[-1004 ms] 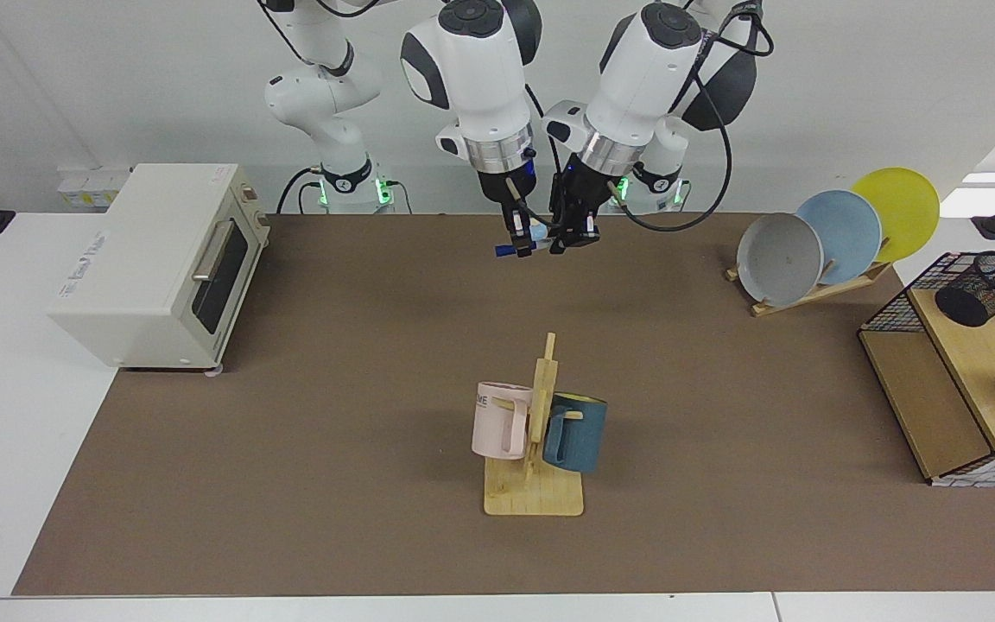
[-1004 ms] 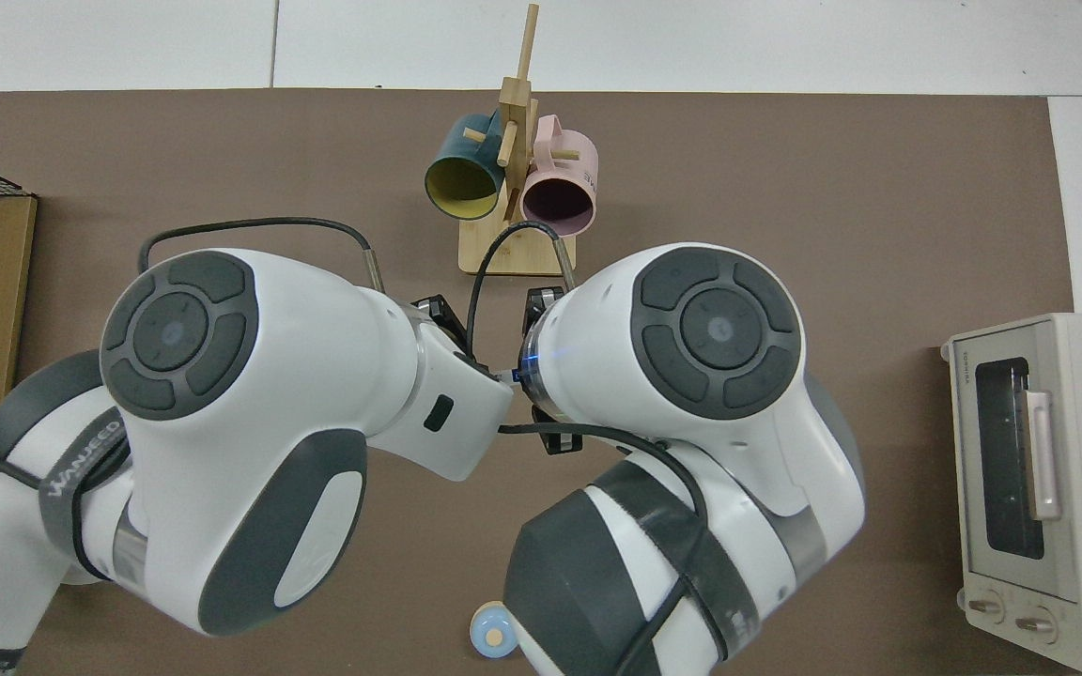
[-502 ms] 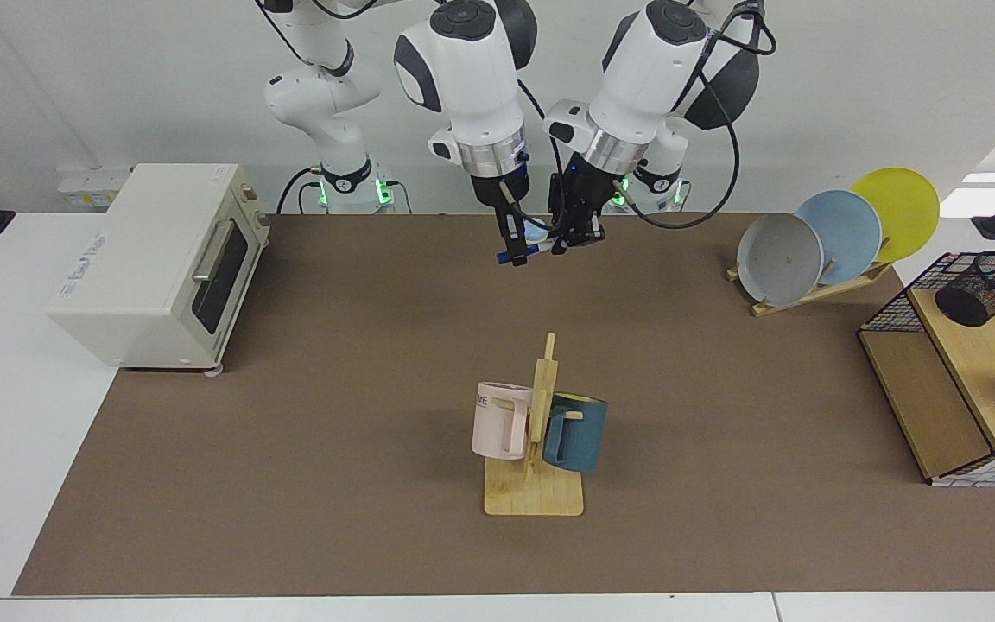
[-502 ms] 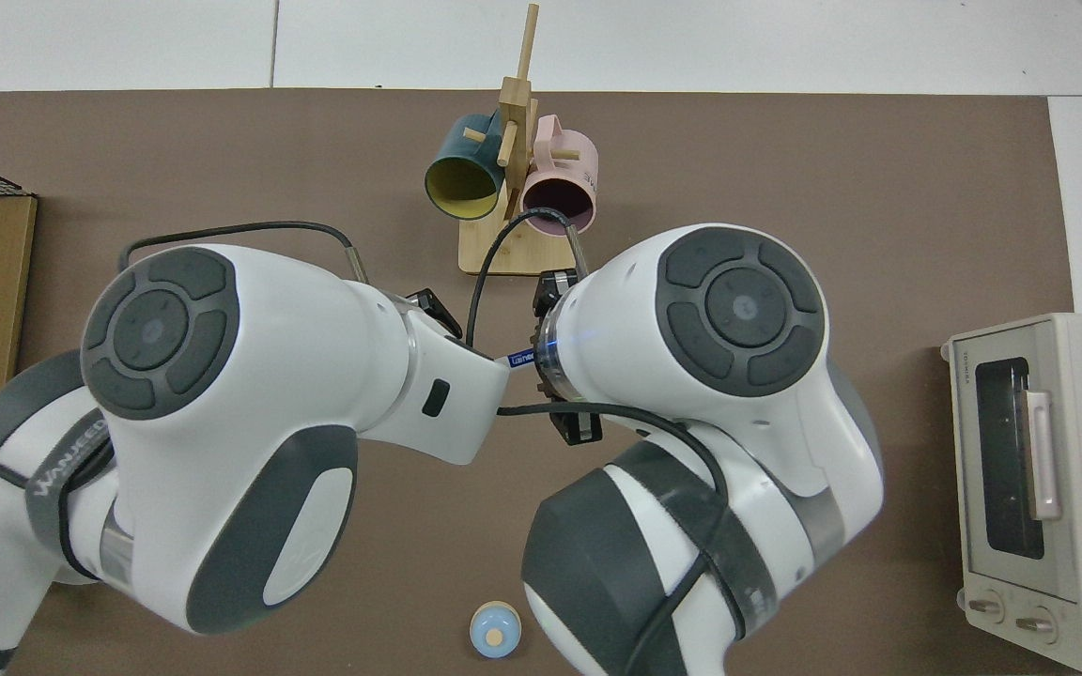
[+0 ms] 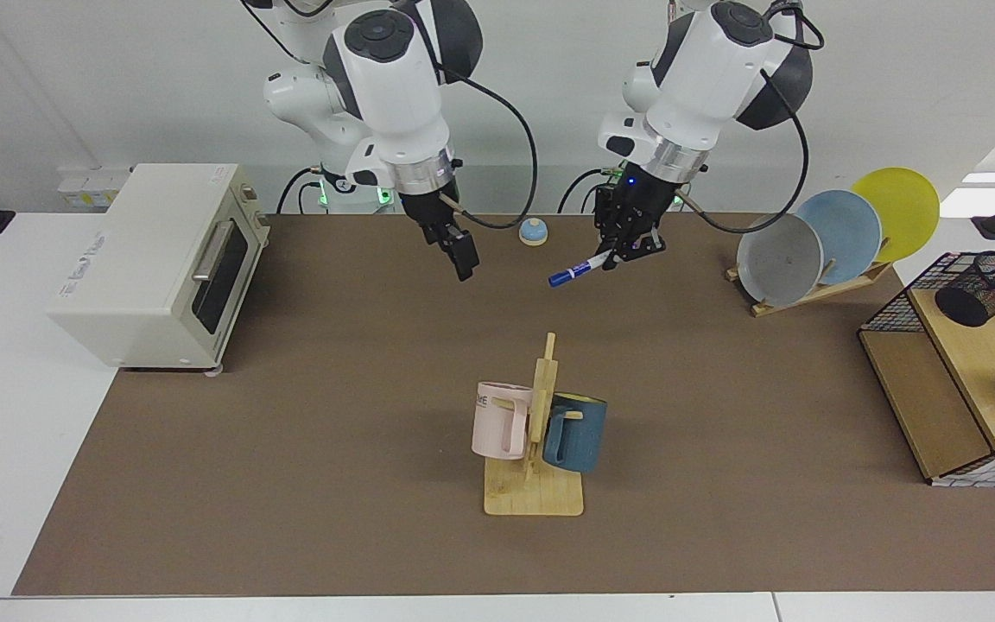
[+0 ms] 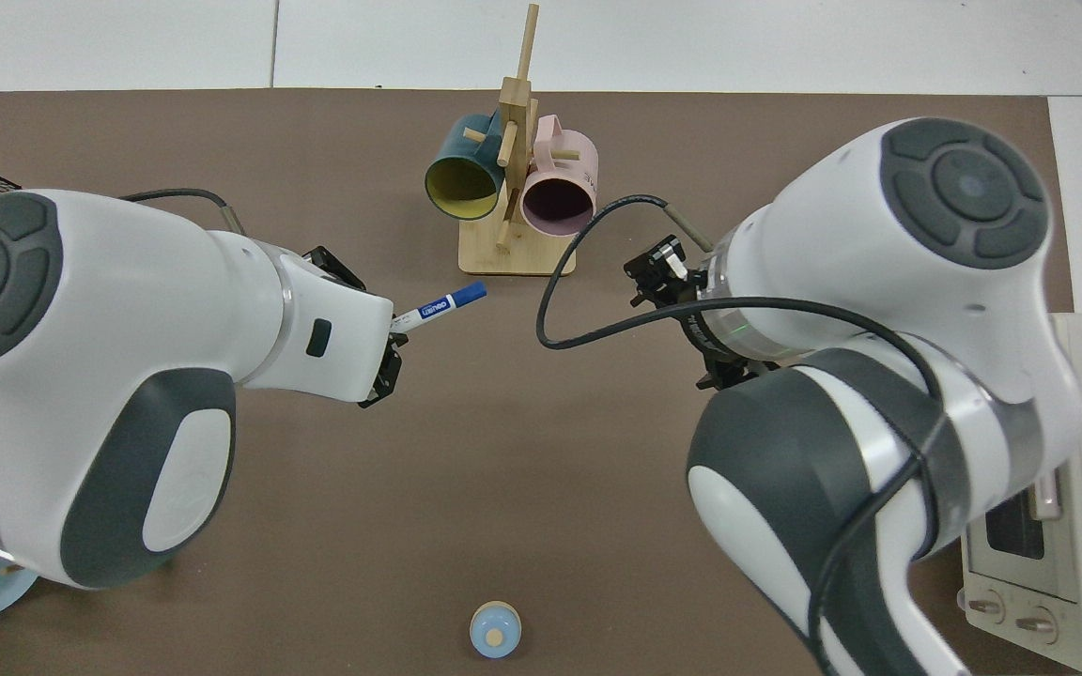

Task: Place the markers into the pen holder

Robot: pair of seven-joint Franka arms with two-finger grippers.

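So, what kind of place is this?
Probably a robotics lab staged as a kitchen: a toaster oven, a mug tree and a plate rack share the table where the left gripper holds a marker.

in the top view the left arm's wrist is covering the left gripper (image 6: 389,349) and the marker's (image 6: 438,307) rear end; the pen holder (image 5: 984,288), standing upright, is staying outside that view; the toaster oven (image 6: 1039,526) is running off the edge.

The marker (image 5: 580,269), white-barrelled with a blue cap, hangs tilted in the air, well apart from the pen holder (image 5: 984,288). The pen holder, a black mesh cup, stands upright on the wooden shelf (image 5: 977,363).
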